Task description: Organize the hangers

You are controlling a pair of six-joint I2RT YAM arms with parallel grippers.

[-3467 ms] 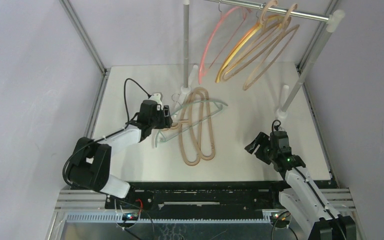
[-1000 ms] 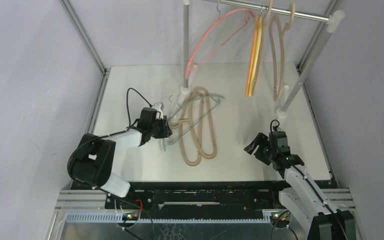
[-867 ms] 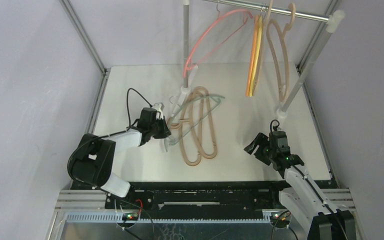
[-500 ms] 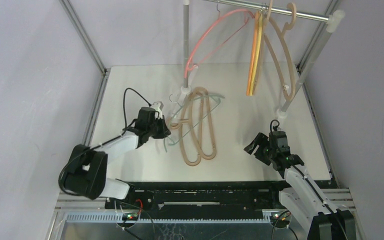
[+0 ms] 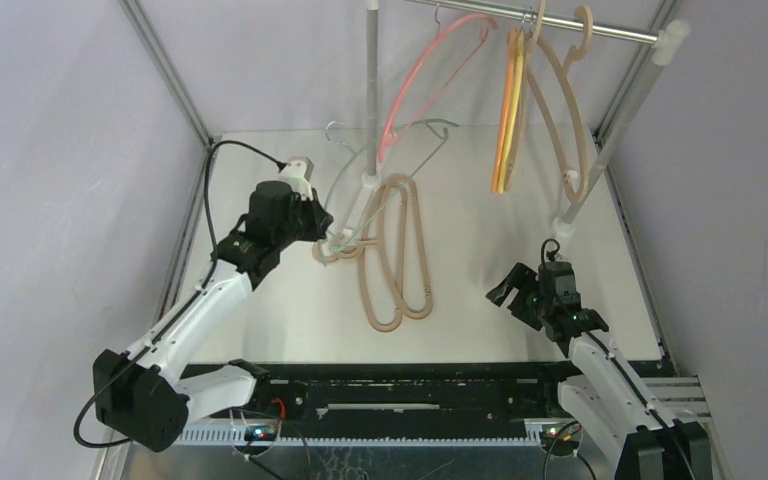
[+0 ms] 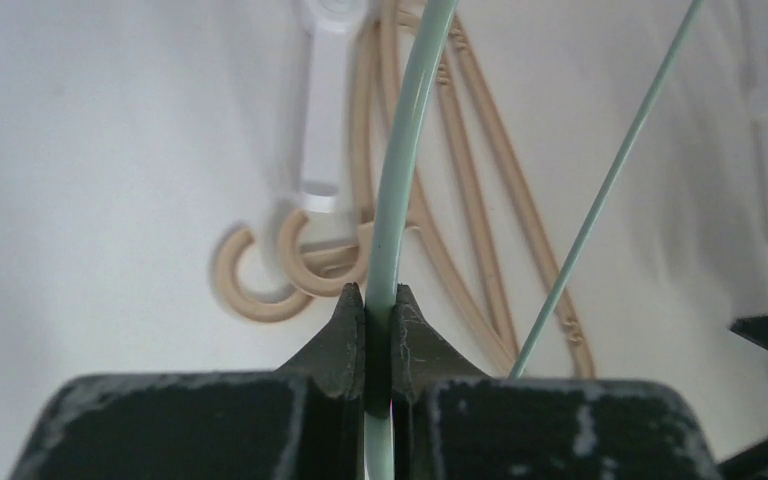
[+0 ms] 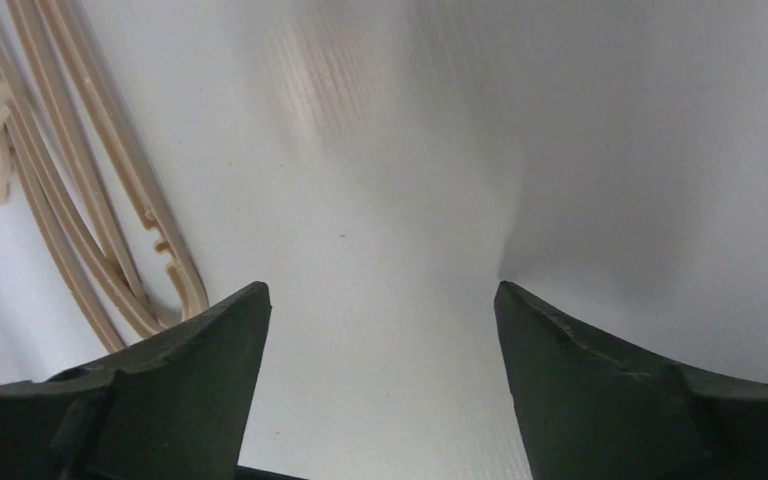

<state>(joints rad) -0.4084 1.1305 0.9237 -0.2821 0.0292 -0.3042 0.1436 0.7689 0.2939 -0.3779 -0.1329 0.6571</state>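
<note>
On my overhead feed the left gripper [image 5: 317, 222] sits at about 10 o'clock from the middle of the white table [image 5: 280, 300]. Its jaws are pinched narrow on the thin pale-green plastic hanger [image 5: 430, 124]. The left wrist feed confirms it: both fingertips press against the green bar [image 6: 405, 150], which runs straight up out of the grip [image 6: 380, 315].

From the grip the green hanger slants toward 1 o'clock and crosses the grey upright post [image 5: 371, 80]. Its small wire hook lies just left of that post.

Two thick beige hangers with big hooks [image 5: 400, 250] lie flat on the table, overlapping, just right of the left gripper. On the wrist feed their hooks show under the green bar [image 6: 260, 290].

At 12 to 1 o'clock the silver metal rail [image 5: 600, 28] carries a thin pink hanger [image 5: 430, 70], thin orange and yellow hangers [image 5: 508, 110] pressed together, and two thick beige hangers [image 5: 560, 110].

The right gripper [image 5: 508, 290] is at 4 o'clock, spread wide and holding nothing. Its own camera shows only bare table between the fingers [image 7: 380, 300], with the beige hangers [image 7: 90, 200] at its 10 o'clock.
</note>
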